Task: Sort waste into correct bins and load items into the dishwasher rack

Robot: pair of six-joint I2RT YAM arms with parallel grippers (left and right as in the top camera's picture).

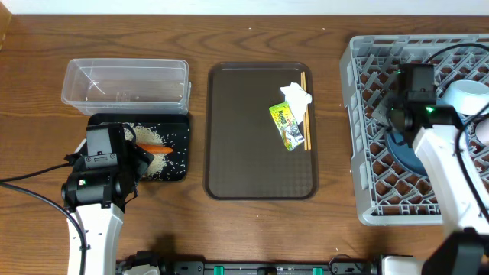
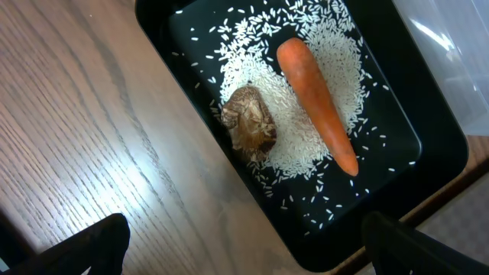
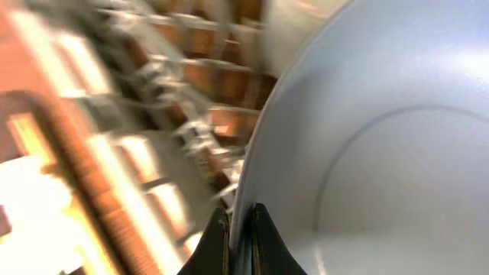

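**Plate being seated in the rack**

The plate (image 3: pixel 367 153) was inside the rack (image 1: pixel 367 206), in its left-middle part. The right gripper (image 3: pixel 241 229) was clamped on its rim: the right wrist view showed both fingers pinching the edge, with the pale blue face filling the frame and the pegs behind it blurred. From overhead the dish showed blue and lay partly under the arm. Calling it the plate rather than the bowl was a judgement from its size and colour.

The step in hand looked like seating it. To do that well, the rim should go down between two peg rows and not onto a peg top. The plate should be kept on edge and leaning into a row. The fingers should part only once the pegs carry the weight, so it cannot tip over. A white vessel (image 1: pixel 466 95) stood in the rack's far right part, so the arm should stay clear of it when it lifts out.

Just left of the rack lay the brown tray (image 1: pixel 229 153), holding the tissue (image 1: pixel 296 95), wrapper (image 1: pixel 286 124) and chopsticks (image 1: pixel 305 114). These remained to be sorted.

Far left of the rack was the black tray (image 2: pixel 428 145), holding rice (image 2: pixel 306 145), the carrot (image 2: pixel 317 107) and the lump (image 2: pixel 250 122). The left gripper (image 2: pixel 244 229) hung over its near edge with its fingers spread wide, holding nothing. The tub (image 1: pixel 126 84) sat just beyond that tray.
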